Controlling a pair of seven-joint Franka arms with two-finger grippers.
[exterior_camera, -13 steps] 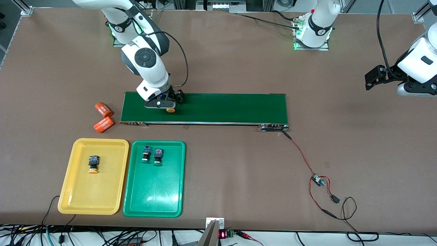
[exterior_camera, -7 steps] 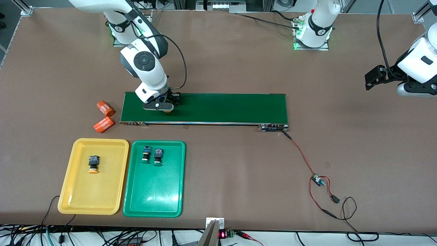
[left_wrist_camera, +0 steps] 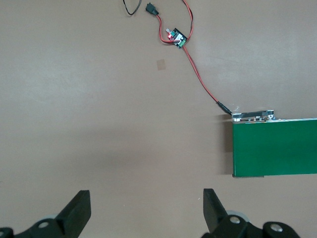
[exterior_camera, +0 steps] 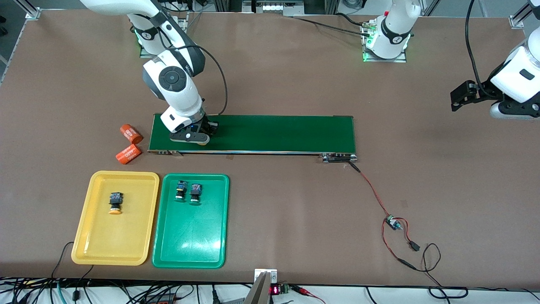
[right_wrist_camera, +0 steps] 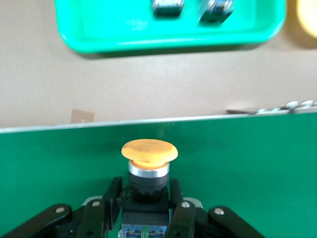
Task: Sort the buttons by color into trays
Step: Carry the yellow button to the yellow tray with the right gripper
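My right gripper [exterior_camera: 195, 138] is shut on a yellow-capped button [right_wrist_camera: 148, 151] and holds it just over the dark-green conveyor belt [exterior_camera: 274, 133], near the belt's end toward the right arm. In the right wrist view its fingers [right_wrist_camera: 110, 194] clamp the black body. The yellow tray [exterior_camera: 97, 249] holds one yellow-capped button [exterior_camera: 115, 202]. The green tray [exterior_camera: 190, 245] holds two green-capped buttons [exterior_camera: 181, 190] [exterior_camera: 195, 193], side by side near its belt-side end. My left gripper [exterior_camera: 457, 99] is open and empty, waiting above the bare table at the left arm's end.
Two orange cylinders [exterior_camera: 130, 134] [exterior_camera: 128, 153] lie beside the belt's end toward the right arm. A red-and-black wire with a small circuit board [exterior_camera: 393, 222] runs from the belt's other end toward the front camera. Cables hang along the front edge.
My right gripper has moved along the belt toward the right arm's end, carrying the yellow-capped button. The left arm has not moved.
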